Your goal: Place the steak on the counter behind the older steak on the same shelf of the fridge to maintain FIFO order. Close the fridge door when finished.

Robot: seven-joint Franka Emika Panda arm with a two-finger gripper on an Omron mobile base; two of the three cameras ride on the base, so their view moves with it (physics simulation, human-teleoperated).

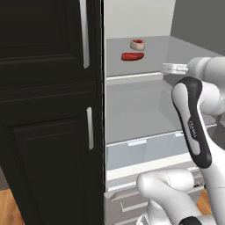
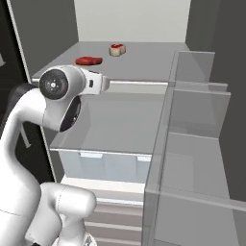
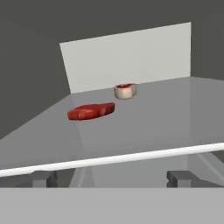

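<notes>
Setting: a rendered home kitchen, seen from my base and hand cameras.
Appliance: the fridge (image 1: 145, 105) stands open at my 12 o'clock, with a light grey interior, flat shelves and clear-fronted drawers (image 1: 145, 151) below.
Door: the fridge door (image 2: 192, 158) hangs open at my 2 o'clock, fitted with clear storage bins.
Cabinetry: tall black panelled cabinets (image 1: 48, 110) with slim metal handles at my 10 o'clock.
Food: two cuts of raw meat (image 3: 92, 111) on the upper shelf (image 3: 153, 127).
Floor: wood planks (image 1: 9, 208) at my 8 o'clock.
</notes>
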